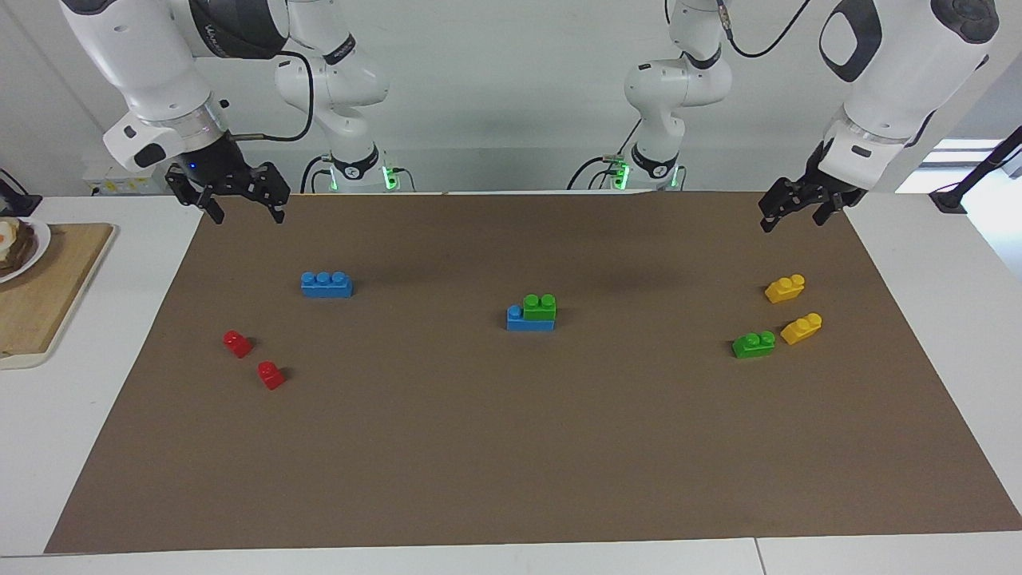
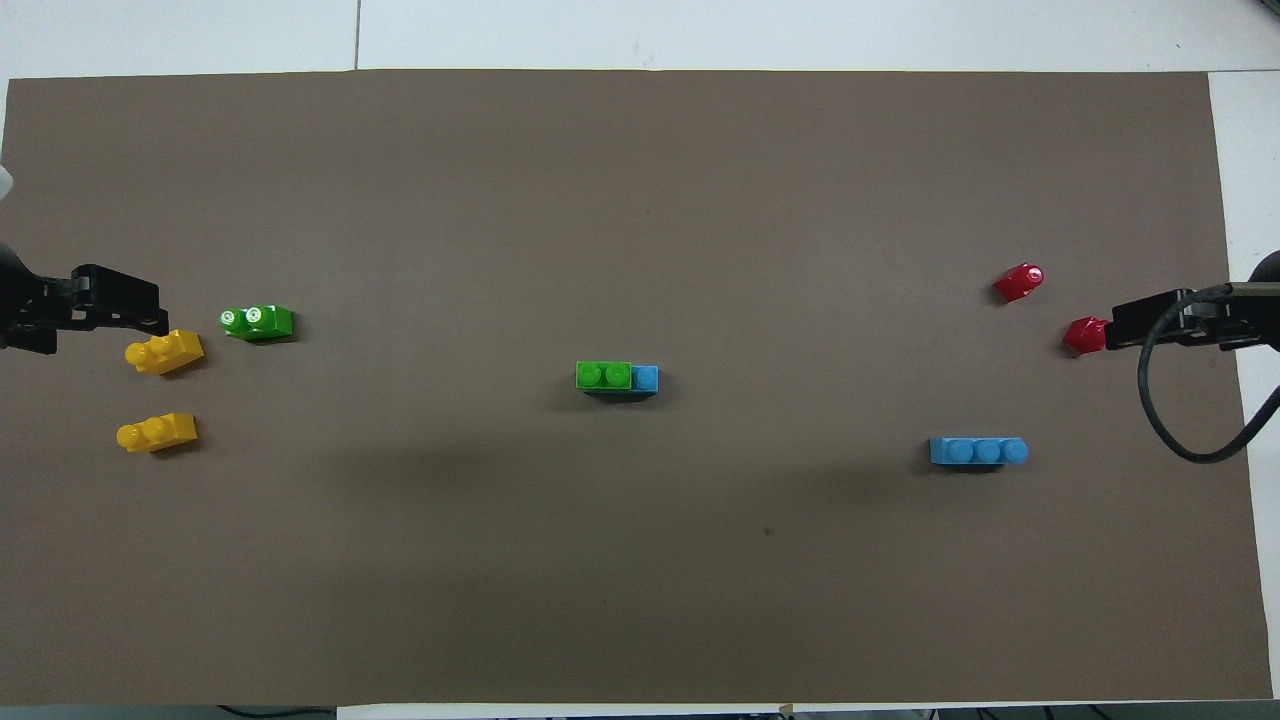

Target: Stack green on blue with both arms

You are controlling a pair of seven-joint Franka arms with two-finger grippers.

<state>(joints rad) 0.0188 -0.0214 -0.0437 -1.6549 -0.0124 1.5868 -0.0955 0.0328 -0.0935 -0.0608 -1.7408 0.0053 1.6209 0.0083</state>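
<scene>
A green brick (image 1: 540, 304) sits stacked on a blue brick (image 1: 517, 321) in the middle of the brown mat; one blue stud stays uncovered. The stack also shows in the overhead view, green (image 2: 604, 375) on blue (image 2: 647, 378). A second blue brick (image 1: 326, 284) (image 2: 978, 451) lies alone toward the right arm's end. A second green brick (image 1: 754, 344) (image 2: 257, 322) lies toward the left arm's end. My right gripper (image 1: 247, 214) (image 2: 1118, 328) is open and empty, raised over the mat's edge. My left gripper (image 1: 792, 222) (image 2: 150, 308) is open and empty, raised over the mat's edge.
Two yellow bricks (image 1: 785, 288) (image 1: 802, 328) lie beside the loose green brick. Two red bricks (image 1: 237, 343) (image 1: 271, 374) lie farther from the robots than the lone blue brick. A wooden board (image 1: 48, 279) with a plate sits off the mat at the right arm's end.
</scene>
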